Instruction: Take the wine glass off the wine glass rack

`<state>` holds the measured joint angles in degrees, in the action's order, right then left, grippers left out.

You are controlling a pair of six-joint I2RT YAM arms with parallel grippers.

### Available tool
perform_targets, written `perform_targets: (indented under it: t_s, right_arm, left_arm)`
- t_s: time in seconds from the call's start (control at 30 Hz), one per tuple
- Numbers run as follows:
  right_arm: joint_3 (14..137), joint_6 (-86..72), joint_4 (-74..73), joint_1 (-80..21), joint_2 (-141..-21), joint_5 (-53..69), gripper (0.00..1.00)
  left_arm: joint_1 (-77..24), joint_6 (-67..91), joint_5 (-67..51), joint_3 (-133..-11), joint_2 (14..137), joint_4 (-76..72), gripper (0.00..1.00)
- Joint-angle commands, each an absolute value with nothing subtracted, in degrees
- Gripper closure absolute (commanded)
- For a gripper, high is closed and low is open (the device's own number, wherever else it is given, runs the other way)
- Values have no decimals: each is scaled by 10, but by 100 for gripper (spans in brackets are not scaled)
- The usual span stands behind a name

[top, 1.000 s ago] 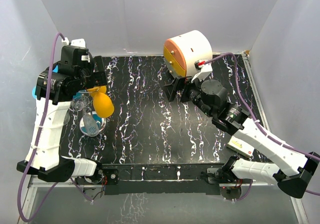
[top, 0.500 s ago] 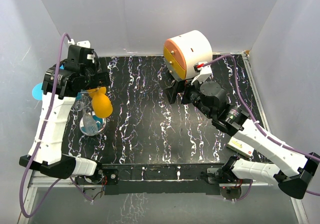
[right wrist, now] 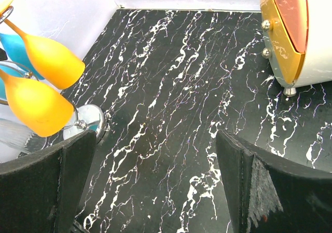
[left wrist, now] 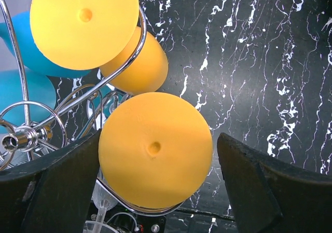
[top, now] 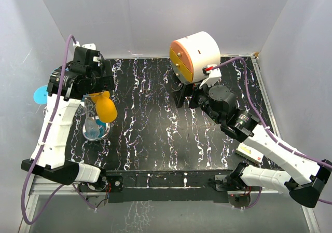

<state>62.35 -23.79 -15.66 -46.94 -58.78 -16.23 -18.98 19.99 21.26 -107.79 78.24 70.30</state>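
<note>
The chrome wire wine glass rack (left wrist: 23, 134) stands at the table's left, its round disc base (top: 96, 131) on the tabletop. Yellow, blue and clear wine glasses hang upside down from it. In the left wrist view, one yellow wine glass's round foot (left wrist: 155, 150) lies in a curled wire arm, directly between my left gripper's (left wrist: 158, 189) open fingers (left wrist: 52, 186), close to both and gripped by neither. A second yellow glass (left wrist: 84, 23) hangs beyond it. My left gripper (top: 96, 85) hovers above the rack. My right gripper (right wrist: 155, 181) is open and empty over the table's middle.
A round white-and-orange drawer cabinet (top: 199, 54) stands at the back, just behind my right gripper (top: 187, 95). Blue glasses (left wrist: 21, 51) and a clear glass (right wrist: 15, 137) hang on the rack's left side. White walls enclose the table on three sides.
My left arm has moved down a little over the rack, bringing its fingers around the yellow glass foot. The right arm has barely moved.
</note>
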Motion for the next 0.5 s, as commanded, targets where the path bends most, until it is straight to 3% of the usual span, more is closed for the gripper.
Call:
perform_targets:
  t_s: [0.0,0.23,0.47]
  right_arm:
    - [622,-227,-122,-470,-573,-171,2]
    - [624,-227,-121,-470,-574,-171,2]
    - [627,-228,-121,-470,-573,-173,2]
  left_arm:
    - [-193,200,227,-1071,776,702,15]
    - [-193,200,232,-1078,773,701,29]
    - [-192,198,244,-1079,762,698,35]
